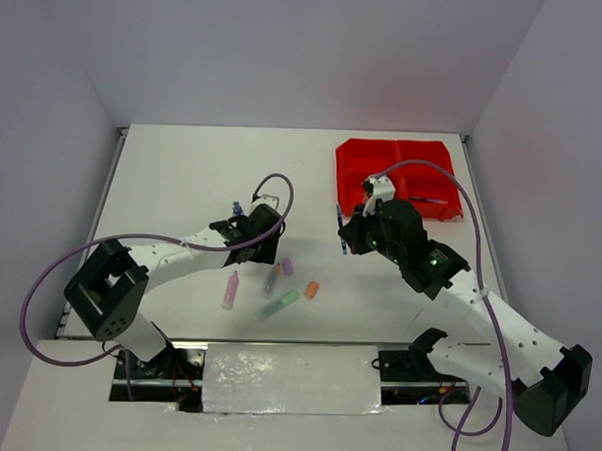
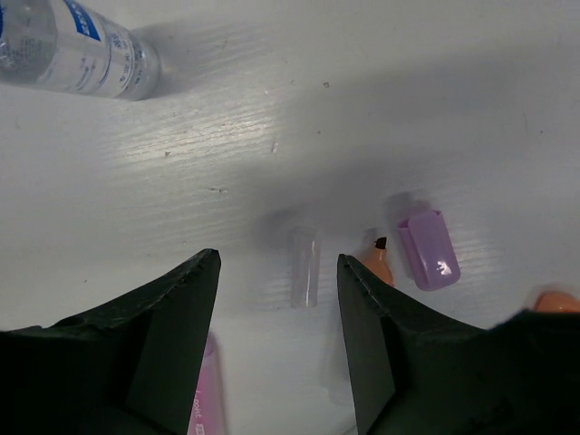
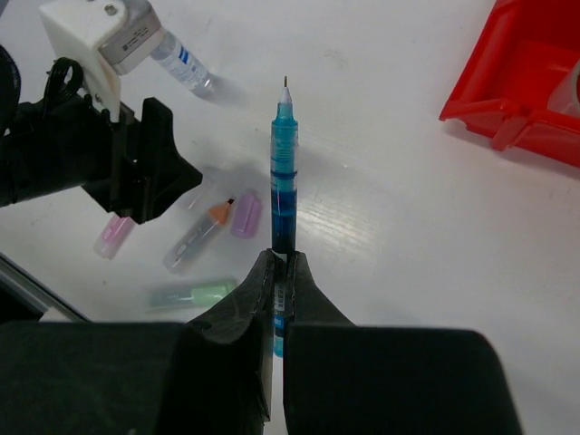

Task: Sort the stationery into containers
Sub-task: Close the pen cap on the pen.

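Note:
My right gripper (image 3: 282,263) is shut on a blue pen (image 3: 283,172) whose tip points away from the wrist; from above, the pen (image 1: 339,232) hangs over the table left of the red containers (image 1: 397,174). My left gripper (image 2: 279,272) is open low over the table, its fingers on either side of a small clear cap (image 2: 305,267) without touching it. Close by lie a purple cap (image 2: 428,249), an orange highlighter tip (image 2: 377,260), a pink highlighter (image 2: 207,390) and a small clear bottle (image 2: 72,50).
On the table below the left gripper (image 1: 266,246) lie a pink highlighter (image 1: 230,289), a green highlighter (image 1: 278,304) and an orange piece (image 1: 311,289). A dark pen (image 1: 425,200) lies in the containers' near right bin. The containers' corner (image 3: 535,72) shows at the right wrist view's upper right.

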`<state>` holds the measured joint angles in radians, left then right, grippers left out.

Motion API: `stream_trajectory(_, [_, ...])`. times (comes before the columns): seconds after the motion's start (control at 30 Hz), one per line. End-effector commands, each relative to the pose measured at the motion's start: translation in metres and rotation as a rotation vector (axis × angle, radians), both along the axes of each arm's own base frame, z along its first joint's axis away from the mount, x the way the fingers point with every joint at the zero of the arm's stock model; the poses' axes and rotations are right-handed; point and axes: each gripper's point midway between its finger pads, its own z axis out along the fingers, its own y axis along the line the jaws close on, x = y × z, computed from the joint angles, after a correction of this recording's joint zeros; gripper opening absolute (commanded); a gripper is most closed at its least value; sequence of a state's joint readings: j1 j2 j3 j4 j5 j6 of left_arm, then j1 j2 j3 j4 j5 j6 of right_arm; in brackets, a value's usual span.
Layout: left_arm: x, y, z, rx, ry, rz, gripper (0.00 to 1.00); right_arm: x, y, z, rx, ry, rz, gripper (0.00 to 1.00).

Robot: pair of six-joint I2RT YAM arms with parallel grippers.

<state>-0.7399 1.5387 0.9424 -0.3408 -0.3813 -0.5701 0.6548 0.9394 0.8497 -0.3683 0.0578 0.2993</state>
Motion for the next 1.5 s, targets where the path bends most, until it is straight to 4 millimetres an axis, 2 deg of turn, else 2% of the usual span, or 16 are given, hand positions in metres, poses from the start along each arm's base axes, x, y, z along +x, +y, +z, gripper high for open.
stream_trajectory(0.0, [0.007,-0.010,-0.003,-0.035,-0.014,-0.039,0.67,-0.002,0.010,0.007,0.034,-0.018,0.039,0.00])
stream_trajectory(0.2, [0.002,-0.015,-0.021,-0.043,0.028,-0.068,0.64,-0.001,0.014,-0.002,0.024,0.006,0.056,0.00])
stream_trajectory(0.8, [-0.012,0.001,-0.049,-0.014,0.097,-0.040,0.58,-0.005,0.019,0.002,0.032,0.007,0.088,0.00])
stream_trajectory(0.93, [-0.015,0.000,-0.056,-0.005,0.120,-0.043,0.53,-0.005,0.018,0.004,0.036,0.002,0.090,0.00])
stream_trajectory(1.0, [-0.017,0.000,-0.059,-0.009,0.129,-0.046,0.47,-0.006,0.018,0.004,0.035,0.001,0.091,0.00])
stream_trajectory(1.1, [-0.020,0.003,-0.061,-0.002,0.142,-0.037,0.45,-0.007,0.017,0.004,0.034,-0.001,0.093,0.00])
stream_trajectory(1.27, [-0.027,0.007,-0.061,-0.005,0.161,-0.022,0.23,-0.008,0.019,0.006,0.042,-0.005,0.103,0.00])
stream_trajectory(1.3, [-0.029,0.008,-0.061,-0.001,0.167,-0.019,0.15,-0.008,0.020,0.006,0.046,-0.006,0.111,0.00])
stream_trajectory(1.4, [-0.031,0.007,-0.054,-0.015,0.168,-0.017,0.05,-0.011,0.025,0.008,0.066,-0.012,0.140,0.00])
stream_trajectory(1.47, [-0.030,0.006,-0.046,-0.037,0.150,-0.015,0.05,-0.013,0.027,0.009,0.076,-0.014,0.153,0.00])
